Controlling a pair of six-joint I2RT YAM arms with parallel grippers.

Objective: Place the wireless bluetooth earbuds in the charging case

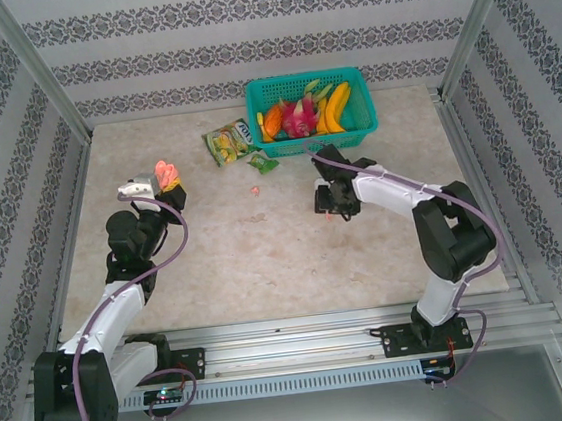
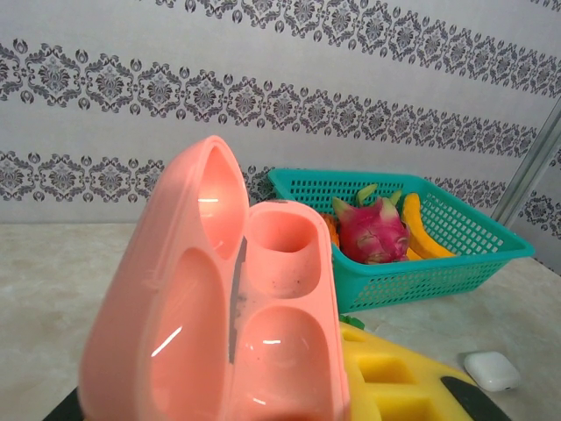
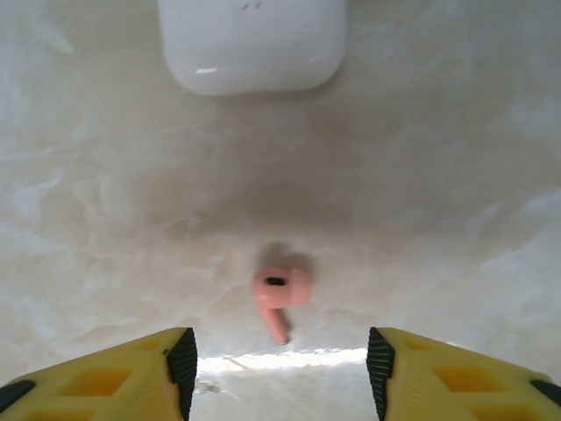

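While the overhead camera shows the left arm [image 1: 119, 298] lifted over the left side of the table [image 1: 217, 267] with something pink at its tip, the left wrist camera gives the close look: an open pink charging case [image 2: 228, 324], its lid swung back and both round wells bare, gripped by the left jaws, one yellow finger [image 2: 394, 377] showing behind it. Beyond the case that view takes in the teal basket [image 2: 438, 263] with a dragon fruit [image 2: 372, 230] in it. The overhead view adds two snack packets [image 1: 228, 141] lying by the front left corner of the basket. The right arm [image 1: 411, 202] reaches toward the middle of the table, and its wrist camera shows what the overhead one hides beneath it: the right jaws spread wide, a yellow fingertip [image 3: 131, 373] on each side, and between them, untouched, a pink earbud [image 3: 280, 294] lying on the table with its stem toward the camera. Just past it rests a white case [image 3: 252, 44]. A small pink speck [image 1: 254, 188] below the packets is probably a second earbud, though it is too small to be sure.
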